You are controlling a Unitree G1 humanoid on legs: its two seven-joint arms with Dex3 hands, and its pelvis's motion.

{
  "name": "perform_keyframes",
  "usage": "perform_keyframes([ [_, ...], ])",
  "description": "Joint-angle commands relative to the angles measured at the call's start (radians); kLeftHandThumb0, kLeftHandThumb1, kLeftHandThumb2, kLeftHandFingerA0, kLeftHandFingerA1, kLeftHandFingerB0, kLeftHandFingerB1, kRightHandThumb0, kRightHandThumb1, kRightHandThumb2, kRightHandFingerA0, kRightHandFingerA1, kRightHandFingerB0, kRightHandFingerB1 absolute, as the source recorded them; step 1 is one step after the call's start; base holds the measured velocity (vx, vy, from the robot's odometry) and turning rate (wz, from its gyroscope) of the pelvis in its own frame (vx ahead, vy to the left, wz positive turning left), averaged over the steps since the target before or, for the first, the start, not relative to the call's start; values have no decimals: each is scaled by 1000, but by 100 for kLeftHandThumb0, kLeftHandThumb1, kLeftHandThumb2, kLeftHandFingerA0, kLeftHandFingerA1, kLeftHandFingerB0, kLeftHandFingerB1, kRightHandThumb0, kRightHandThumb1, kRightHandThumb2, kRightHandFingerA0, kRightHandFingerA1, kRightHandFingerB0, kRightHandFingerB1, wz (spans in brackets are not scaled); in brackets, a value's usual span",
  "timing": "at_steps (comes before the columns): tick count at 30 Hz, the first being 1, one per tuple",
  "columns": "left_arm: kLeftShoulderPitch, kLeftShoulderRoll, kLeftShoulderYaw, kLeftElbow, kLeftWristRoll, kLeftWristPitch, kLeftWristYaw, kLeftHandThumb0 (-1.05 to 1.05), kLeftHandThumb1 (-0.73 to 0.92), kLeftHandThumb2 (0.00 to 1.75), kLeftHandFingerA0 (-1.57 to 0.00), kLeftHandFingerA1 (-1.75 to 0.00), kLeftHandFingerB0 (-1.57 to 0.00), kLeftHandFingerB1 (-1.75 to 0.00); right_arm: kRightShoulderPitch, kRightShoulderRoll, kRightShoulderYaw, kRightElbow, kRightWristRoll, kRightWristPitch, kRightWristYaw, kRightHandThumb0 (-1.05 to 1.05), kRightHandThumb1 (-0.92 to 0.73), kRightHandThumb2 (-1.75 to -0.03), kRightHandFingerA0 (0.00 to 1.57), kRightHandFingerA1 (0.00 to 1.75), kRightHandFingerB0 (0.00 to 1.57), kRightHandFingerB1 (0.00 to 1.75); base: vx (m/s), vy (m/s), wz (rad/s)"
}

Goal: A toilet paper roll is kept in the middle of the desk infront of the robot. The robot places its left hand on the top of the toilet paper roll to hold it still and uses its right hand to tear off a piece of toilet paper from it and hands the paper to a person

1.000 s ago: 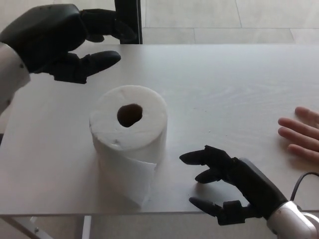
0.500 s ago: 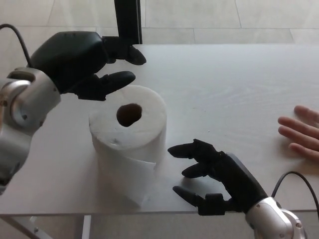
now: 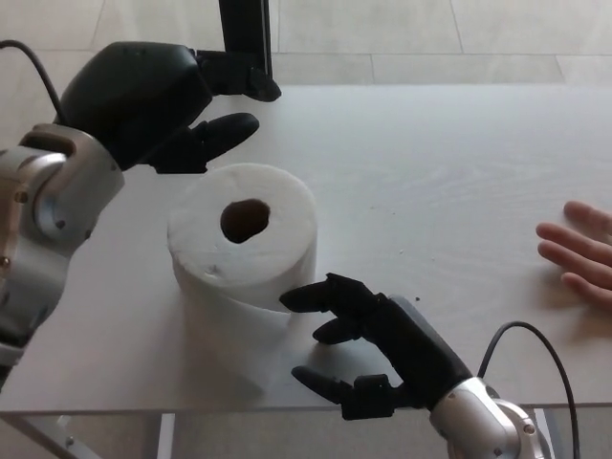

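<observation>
A white toilet paper roll (image 3: 244, 253) stands upright in the middle of the pale desk (image 3: 430, 182), its hole facing up and a loose flap hanging down its front. My left hand (image 3: 158, 100) hovers open just behind and above the roll's top left, fingers spread, not touching it. My right hand (image 3: 368, 339) is open at the roll's lower right, its fingertips (image 3: 296, 298) right at the roll's side by the flap.
A person's hand (image 3: 579, 253) is held palm up over the desk at the right edge. A dark post (image 3: 244, 38) stands behind the desk's far edge. The desk's front edge runs just under my right hand.
My right hand has moved left toward the roll until its fingertips reach the side. My left hand came down and in toward the roll's top, then barely shifted. The person's hand stayed put.
</observation>
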Motion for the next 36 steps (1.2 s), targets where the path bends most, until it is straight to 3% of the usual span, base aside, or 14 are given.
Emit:
perform_keyframes([
  [1,-5,14,20,8,15,-43,8,-52,78,64,-54,-54,-53,-47,5,-3,1,28,-18,46,1,-56,-64,-59,36,84,36,59,0,0,0],
  [28,-11,-5,22,37,34,-48,10,-50,76,63,-53,-52,-52,-45,37,97,61,70,-48,55,-82,-55,-64,-59,42,83,37,63,0,0,0],
  [29,-9,-11,22,37,37,-38,11,-51,76,63,-53,-52,-51,-45,50,100,79,58,-60,60,-88,-55,-49,-90,46,77,37,65,0,0,0],
  [30,-12,-12,23,38,38,-37,12,-51,76,63,-53,-52,-51,-45,49,100,80,56,-62,62,-88,-55,-49,-90,46,77,37,65,0,0,0],
  [31,-12,-12,24,39,38,-39,12,-52,76,64,-53,-53,-51,-45,51,100,84,58,-65,51,-95,-53,-64,-59,45,83,39,61,0,0,0],
  [36,-18,-13,28,45,42,-48,16,-51,79,63,-52,-53,-53,-46,57,106,91,56,-65,48,-107,-54,-64,-60,47,84,38,61,0,0,0],
])
